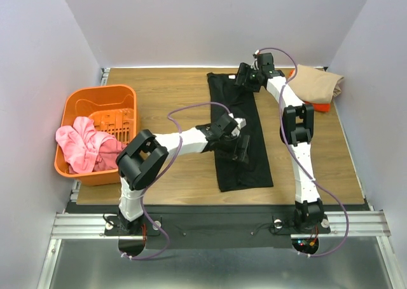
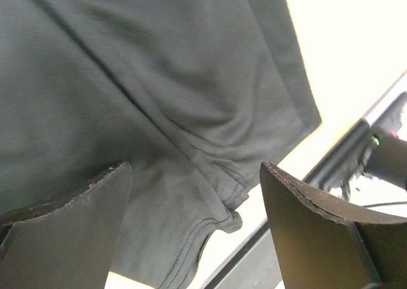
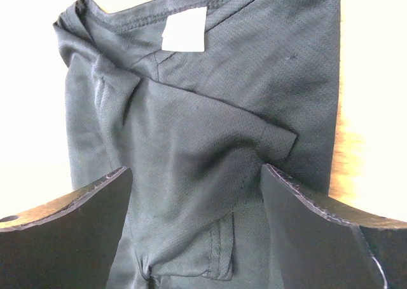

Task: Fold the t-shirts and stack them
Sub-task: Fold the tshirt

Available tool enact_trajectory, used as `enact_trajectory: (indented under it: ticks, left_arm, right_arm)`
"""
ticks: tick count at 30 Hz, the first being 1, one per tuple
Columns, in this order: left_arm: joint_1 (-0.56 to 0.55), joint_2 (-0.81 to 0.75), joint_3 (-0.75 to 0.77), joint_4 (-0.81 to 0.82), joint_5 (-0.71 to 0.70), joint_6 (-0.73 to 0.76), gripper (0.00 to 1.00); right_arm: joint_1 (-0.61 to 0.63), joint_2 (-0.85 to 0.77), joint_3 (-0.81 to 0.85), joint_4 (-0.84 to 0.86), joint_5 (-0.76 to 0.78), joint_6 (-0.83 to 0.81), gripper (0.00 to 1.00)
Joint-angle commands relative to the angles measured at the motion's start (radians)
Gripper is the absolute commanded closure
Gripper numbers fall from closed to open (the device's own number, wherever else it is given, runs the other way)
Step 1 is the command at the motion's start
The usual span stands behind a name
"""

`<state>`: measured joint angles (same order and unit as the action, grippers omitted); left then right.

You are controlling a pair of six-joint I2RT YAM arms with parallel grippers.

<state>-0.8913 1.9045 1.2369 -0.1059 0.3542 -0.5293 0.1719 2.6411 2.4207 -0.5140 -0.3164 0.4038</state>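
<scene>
Pale walls box in a wooden bench (image 1: 172,92), and right down the middle of the frame lies the black t-shirt (image 1: 247,165), already narrowed to a long strip running from upper centre to lower centre. Over at the upper right, the tan t-shirt (image 1: 318,82) sits folded on top of the orange t-shirt (image 1: 323,106). That looks like the stack this one has to join. Far left, an orange basket (image 1: 95,91) holds a pink cloth (image 1: 79,143).

Now the hands. The right hand (image 1: 247,76) hovers over the collar end, jaws spread wide, nothing in them. Its own camera shows the white neck tag (image 3: 184,30) and a folded-in sleeve (image 3: 210,136) straight ahead. The left hand (image 1: 238,144) hangs over the middle of the strip, also wide open and empty, with only dark cloth and a hem showing between its fingers (image 2: 70,225).

So the end-over-end fold looks like the step in hand. To do it well, I'd say the right hand should drop squarely onto the collar edge and pinch every layer, tucked sleeve included, or that sleeve may spill out. The left hand would do best pressing or pinning at the intended crease line, so the strip doesn't drag across the bench. Lift low, carry straight along the strip, and line up the edges before letting go.
</scene>
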Motion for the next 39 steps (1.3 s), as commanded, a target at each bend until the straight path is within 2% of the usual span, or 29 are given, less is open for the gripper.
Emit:
enact_trajectory:
  ticks: [1, 6, 7, 10, 14, 15, 16, 18, 19, 21, 22, 28, 34, 39]
  left_arm:
    - [0.006, -0.103, 0.134, -0.073, -0.194, 0.023, 0.06]
    - [0.006, -0.172, 0.257, -0.153, -0.343, 0.069, 0.05]
    - [0.006, -0.203, 0.257, -0.158, -0.394, 0.071, 0.04]
    - [0.008, -0.249, 0.219, -0.182, -0.426, 0.071, 0.02]
    - [0.006, -0.36, 0.066, -0.195, -0.431, -0.006, 0.02]
    - [0.006, -0.381, 0.034, -0.19, -0.432, -0.021, 0.02]
    - [0.005, -0.428, 0.0, -0.181, -0.422, -0.032, 0.02]
    - [0.002, -0.472, -0.094, -0.167, -0.408, -0.04, 0.02]
    - [-0.001, -0.488, -0.118, -0.163, -0.393, -0.038, 0.02]
    - [-0.012, -0.53, -0.189, -0.161, -0.391, -0.023, 0.02]
    - [-0.017, -0.548, -0.209, -0.163, -0.391, -0.02, 0.02]
    - [-0.096, -0.602, -0.307, -0.149, -0.408, -0.079, 0.03]
    - [-0.216, -0.65, -0.43, -0.074, -0.446, -0.279, 0.04]
    - [-0.285, -0.651, -0.473, -0.064, -0.504, -0.435, 0.04]
  right_arm:
    - [0.012, 0.004, 0.015, -0.04, -0.072, -0.019, 0.11]
    - [0.011, -0.156, -0.017, -0.032, -0.058, -0.078, 0.09]
    - [0.012, -0.226, -0.061, -0.032, -0.044, -0.085, 0.09]
    - [0.012, -0.358, -0.176, -0.034, -0.026, -0.097, 0.08]
    - [0.012, -0.643, -0.473, -0.035, -0.001, -0.089, 0.08]
    - [0.014, -0.699, -0.623, -0.035, 0.002, -0.085, 0.09]
    - [0.014, -0.748, -0.697, -0.035, 0.01, -0.08, 0.09]
    - [0.017, -0.89, -0.851, -0.037, 0.022, -0.054, 0.1]
    - [0.021, -0.929, -0.987, -0.038, 0.03, -0.046, 0.1]
    - [0.043, -1.019, -1.128, -0.046, 0.049, -0.03, 0.11]
    - [0.052, -1.099, -1.255, -0.05, 0.084, -0.01, 0.11]
    - [0.101, -1.384, -1.647, -0.13, 0.129, 0.117, 0.13]
    - [0.11, -1.556, -1.762, -0.242, 0.161, 0.214, 0.15]
    - [0.115, -1.577, -1.761, -0.267, 0.185, 0.237, 0.16]
